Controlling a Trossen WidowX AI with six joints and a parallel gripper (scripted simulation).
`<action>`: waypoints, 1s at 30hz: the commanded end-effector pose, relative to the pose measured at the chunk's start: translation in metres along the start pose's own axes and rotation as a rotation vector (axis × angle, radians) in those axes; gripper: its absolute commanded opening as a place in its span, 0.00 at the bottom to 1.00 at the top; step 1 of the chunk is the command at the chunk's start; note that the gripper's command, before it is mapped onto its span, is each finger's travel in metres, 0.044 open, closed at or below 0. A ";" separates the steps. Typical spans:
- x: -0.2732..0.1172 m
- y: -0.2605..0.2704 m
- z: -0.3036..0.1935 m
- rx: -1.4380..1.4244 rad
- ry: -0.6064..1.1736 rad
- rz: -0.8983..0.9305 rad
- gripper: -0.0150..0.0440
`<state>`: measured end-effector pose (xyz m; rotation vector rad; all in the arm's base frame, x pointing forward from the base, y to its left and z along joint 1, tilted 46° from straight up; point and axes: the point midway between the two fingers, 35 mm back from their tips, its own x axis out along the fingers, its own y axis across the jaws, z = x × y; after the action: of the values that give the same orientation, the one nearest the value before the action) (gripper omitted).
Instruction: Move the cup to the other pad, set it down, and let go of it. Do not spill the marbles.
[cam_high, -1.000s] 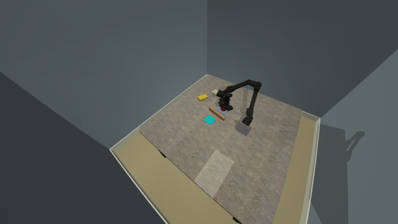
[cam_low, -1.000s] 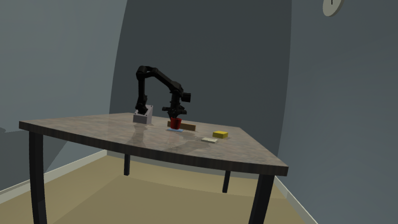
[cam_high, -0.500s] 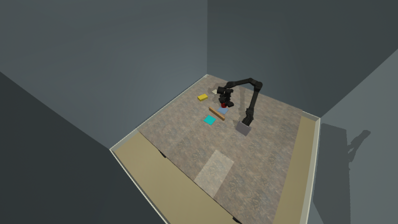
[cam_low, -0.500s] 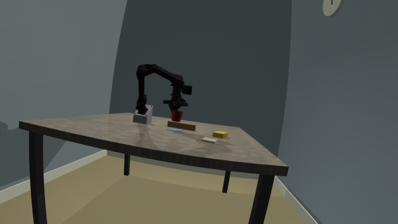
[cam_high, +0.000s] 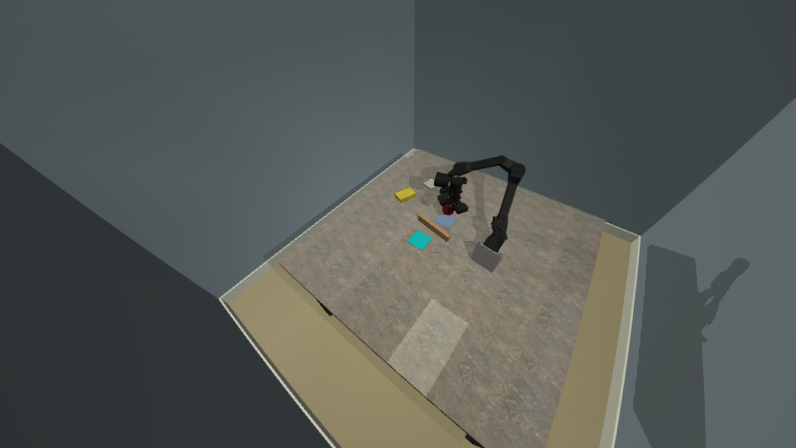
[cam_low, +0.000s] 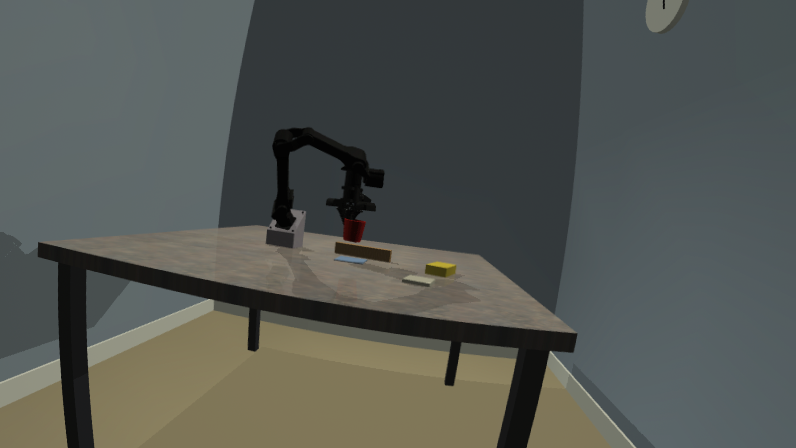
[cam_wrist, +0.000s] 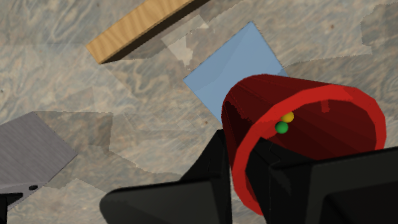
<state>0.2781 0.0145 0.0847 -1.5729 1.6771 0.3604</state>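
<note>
1. The red cup (cam_wrist: 305, 140) is clamped by its rim wall in the gripper (cam_wrist: 240, 165), one finger inside and one outside, and hangs above the blue pad (cam_wrist: 235, 70).
2. Inside the cup lie a green marble (cam_wrist: 282, 128) and a yellow marble (cam_wrist: 287, 117), touching.
3. A wooden bar (cam_wrist: 140, 27) lies just beyond the blue pad.
4. Beyond the bar sits a teal pad (cam_high: 420, 240).
</note>
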 end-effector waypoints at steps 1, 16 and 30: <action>0.000 0.000 0.000 -0.001 -0.001 -0.001 0.25; 0.000 0.008 0.026 0.002 -0.006 0.002 0.25; -0.001 0.020 0.057 0.004 -0.009 0.003 0.25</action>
<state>0.2787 0.0511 0.0463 -1.5716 1.6800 0.3630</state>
